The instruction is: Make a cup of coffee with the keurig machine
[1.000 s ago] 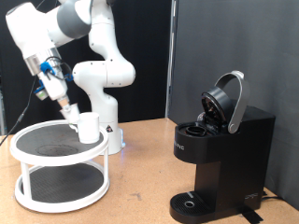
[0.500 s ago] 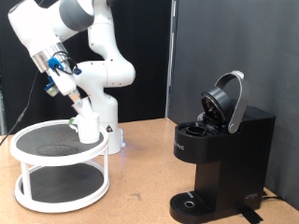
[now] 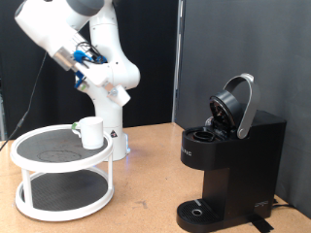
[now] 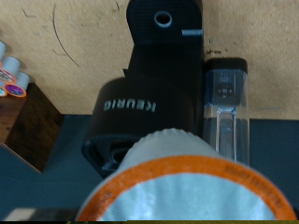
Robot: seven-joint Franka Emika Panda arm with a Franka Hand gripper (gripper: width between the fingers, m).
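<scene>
The black keurig machine (image 3: 228,160) stands at the exterior view's right with its rounded lid raised. It also shows from above in the wrist view (image 4: 159,93). The white cup (image 3: 91,132) stands on the top tier of a white round stand (image 3: 39,155). My gripper (image 3: 109,85) hangs in the air above and to the right of the cup, apart from it. In the wrist view a coffee pod (image 4: 182,191) with an orange rim and a pale foil top fills the near part of the picture, carried in the gripper. A finger shows at the lower left edge.
The two-tier white stand takes up the exterior view's lower left. The robot's white base (image 3: 115,136) stands just behind it. A brown wooden box (image 4: 26,121) with several spare pods (image 4: 11,77) shows in the wrist view beside the machine. The wooden table (image 3: 146,194) stretches between stand and machine.
My gripper has risen from just beside the cup on the stand and swung up and to the exterior view's right. The cup and the machine have not moved.
</scene>
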